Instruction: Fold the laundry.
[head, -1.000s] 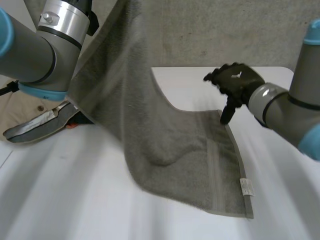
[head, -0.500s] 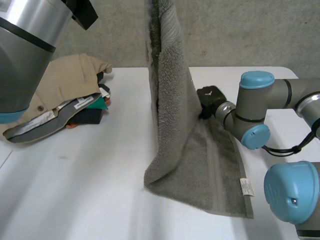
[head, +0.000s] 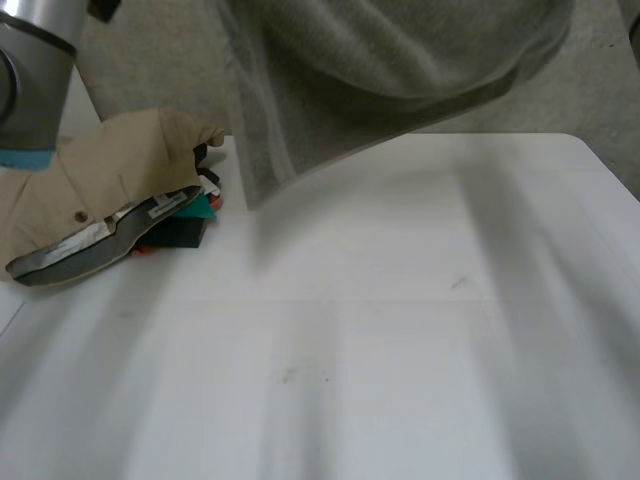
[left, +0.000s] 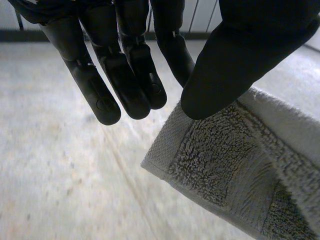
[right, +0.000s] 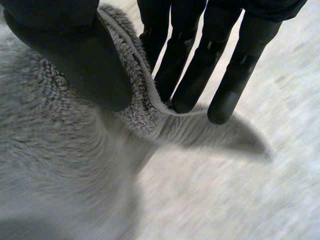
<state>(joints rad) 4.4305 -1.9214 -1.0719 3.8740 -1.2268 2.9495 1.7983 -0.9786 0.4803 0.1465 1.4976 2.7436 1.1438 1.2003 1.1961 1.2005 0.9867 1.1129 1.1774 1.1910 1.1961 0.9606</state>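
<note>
A grey towel (head: 380, 60) hangs in the air above the far side of the white table (head: 400, 330), its lower edge clear of the surface. In the left wrist view my left hand (left: 125, 60) pinches a hemmed corner of the towel (left: 220, 165) between thumb and straight fingers. In the right wrist view my right hand (right: 75, 55) pinches a top edge of the towel (right: 50, 165), thumb on one side and fingers on the other. The cloth sags from that grip.
A pile of laundry (head: 110, 200), with a beige garment on top and dark and teal pieces under it, lies at the table's left side. My left arm (head: 30, 60) reaches up at the far left.
The right hand has shut on the towel's edge and risen out of the head view. The towel, which trailed on the table, has been lifted off it and spread wide.
</note>
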